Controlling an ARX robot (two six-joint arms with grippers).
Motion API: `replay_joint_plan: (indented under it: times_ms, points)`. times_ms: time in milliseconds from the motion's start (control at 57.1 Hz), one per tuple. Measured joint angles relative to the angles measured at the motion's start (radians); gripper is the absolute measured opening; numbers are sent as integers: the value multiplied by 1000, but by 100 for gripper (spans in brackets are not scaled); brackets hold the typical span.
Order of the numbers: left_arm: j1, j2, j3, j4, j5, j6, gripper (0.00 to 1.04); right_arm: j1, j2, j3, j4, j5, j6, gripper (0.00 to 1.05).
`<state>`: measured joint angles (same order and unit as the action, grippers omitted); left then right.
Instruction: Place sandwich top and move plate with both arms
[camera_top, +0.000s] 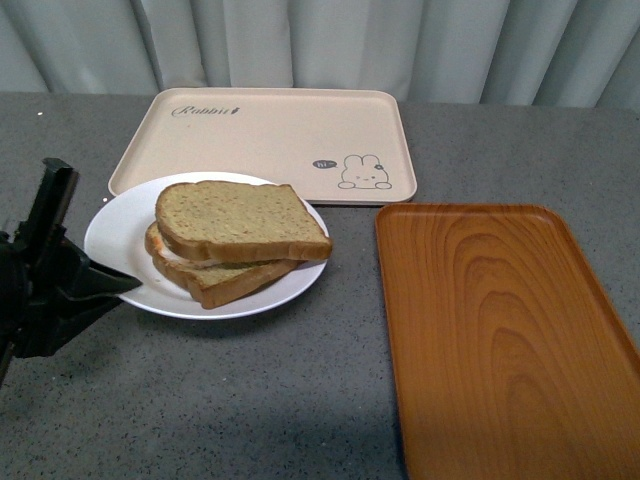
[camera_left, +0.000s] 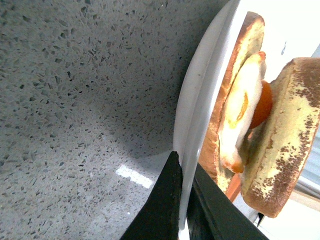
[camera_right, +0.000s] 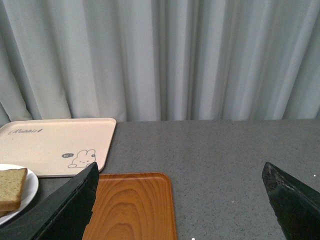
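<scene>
The white plate (camera_top: 120, 225) is held left of centre just above the grey table. On it lies a bread slice with a fried egg, and the sandwich top (camera_top: 240, 218), a speckled tan slice, rests over it, slightly offset. My left gripper (camera_top: 122, 283) is shut on the plate's near-left rim. In the left wrist view the rim (camera_left: 192, 115) runs between the black fingers (camera_left: 162, 200), with the egg (camera_left: 242, 107) and the sandwich top (camera_left: 285, 135) beyond. My right gripper (camera_right: 180, 200) is open and empty above the table, out of the front view; the plate's edge (camera_right: 31, 187) shows at its left.
A beige rabbit-print tray (camera_top: 270, 140) lies behind the plate, touching or nearly touching its far rim. An orange-brown wood-grain tray (camera_top: 500, 330) fills the right side of the table. A grey curtain (camera_top: 320, 40) hangs along the back.
</scene>
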<state>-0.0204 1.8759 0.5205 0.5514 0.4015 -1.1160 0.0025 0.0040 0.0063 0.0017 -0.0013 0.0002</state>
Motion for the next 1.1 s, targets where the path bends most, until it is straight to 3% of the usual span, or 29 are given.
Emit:
replay_joint_plan:
  times_ms: [210,403,701,859,1104]
  points:
    - [43,-131,-51,20,28,-62,4,0,0,0,0,0,0,96]
    - [47,-143,-29,157,68,-172,4,0,0,0,0,0,0,96]
    - [-46,124,272,181,-49,-278,4,0,0,0,0,0,0,96]
    - [-105,270,499,126,-97,-305,4,0,0,0,0,0,0,96]
    - [-147,411,661,-5,-130,-320,4,0,0,0,0,0,0,96]
